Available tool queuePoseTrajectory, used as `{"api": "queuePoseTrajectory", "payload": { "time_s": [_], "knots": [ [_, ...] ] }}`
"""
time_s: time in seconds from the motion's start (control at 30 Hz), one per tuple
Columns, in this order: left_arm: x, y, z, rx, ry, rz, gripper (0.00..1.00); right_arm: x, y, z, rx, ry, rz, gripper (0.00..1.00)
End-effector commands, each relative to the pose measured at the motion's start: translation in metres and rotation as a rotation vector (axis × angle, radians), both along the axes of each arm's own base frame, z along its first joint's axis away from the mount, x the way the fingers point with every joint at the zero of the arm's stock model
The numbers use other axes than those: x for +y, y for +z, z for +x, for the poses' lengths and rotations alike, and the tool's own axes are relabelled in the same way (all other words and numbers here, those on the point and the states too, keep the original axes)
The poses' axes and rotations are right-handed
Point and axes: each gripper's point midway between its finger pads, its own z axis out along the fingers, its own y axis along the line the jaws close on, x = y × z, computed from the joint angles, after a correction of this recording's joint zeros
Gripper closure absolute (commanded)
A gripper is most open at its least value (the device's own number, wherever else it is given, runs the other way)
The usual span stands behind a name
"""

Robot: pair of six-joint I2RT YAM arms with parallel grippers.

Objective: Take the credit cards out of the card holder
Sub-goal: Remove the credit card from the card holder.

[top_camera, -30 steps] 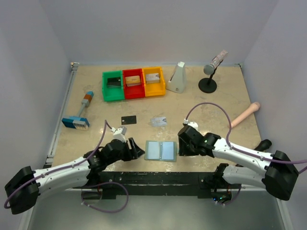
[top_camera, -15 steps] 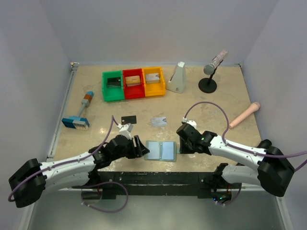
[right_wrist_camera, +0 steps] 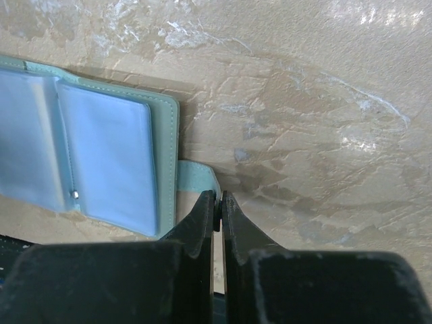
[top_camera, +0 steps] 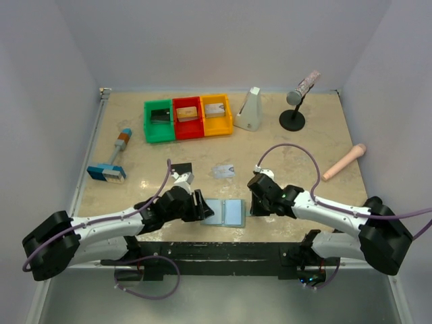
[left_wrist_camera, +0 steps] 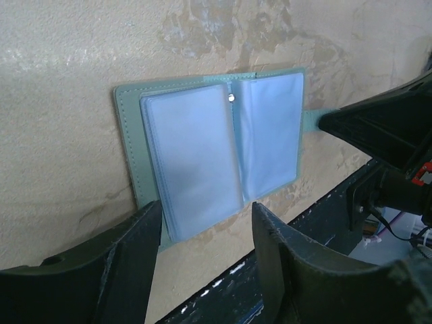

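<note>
Lying open flat at near edge of table (top_camera: 304, 142), card holder (top_camera: 228, 212); visible pockets look empty; black card (top_camera: 181, 167) and silver-grey card (top_camera: 223, 171) out on table beyond it; orange-gold card not located. Left gripper (left_wrist_camera: 202, 223) spread wide astride holder's left page, holding nothing; right gripper (right_wrist_camera: 217, 202) closed, apparently pinching snap tab (right_wrist_camera: 197, 177).

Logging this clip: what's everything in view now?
card holder: one, blue-grey, open, near table edge
black credit card: one, beyond holder
silver-grey credit card: one, beside black one
bins: three, green, red, yellow, far left
brush: one, blue head, brown handle, left
wedge: one, white, right of bins
microphone: one, grey, black stand, far right
rod: one, pinkish, right
left gripper: one, black, open at holder's left edge
right gripper: one, black, shut at holder's snap tab
</note>
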Motion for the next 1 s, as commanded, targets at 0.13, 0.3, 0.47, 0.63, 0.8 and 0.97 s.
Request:
{"api": "queuePoseTrajectory", "payload": {
  "time_s": [0.13, 0.3, 0.47, 0.63, 0.8, 0.97],
  "knots": [
    [-0.02, 0.023, 0.013, -0.053, -0.017, -0.05, 0.4, 0.001, 0.003, -0.002, -0.019, -0.024, 0.064, 1.0],
    [-0.022, 0.017, 0.013, -0.037, -0.022, -0.031, 0.41, 0.001, 0.003, -0.005, -0.013, -0.024, 0.075, 1.0],
    [-0.025, 0.015, 0.013, -0.029, -0.029, -0.035, 0.41, 0.002, 0.002, -0.007, -0.004, -0.02, 0.08, 1.0],
    [-0.025, 0.012, 0.013, -0.026, -0.03, -0.028, 0.41, 0.005, 0.002, -0.007, -0.002, -0.016, 0.09, 1.0],
    [-0.029, 0.008, 0.008, -0.006, -0.057, -0.033, 0.41, 0.008, 0.003, -0.006, 0.005, -0.01, 0.097, 1.0],
    [-0.032, 0.004, 0.005, 0.009, -0.075, -0.039, 0.41, 0.011, 0.003, -0.007, 0.011, -0.006, 0.105, 1.0]
  ]
}}
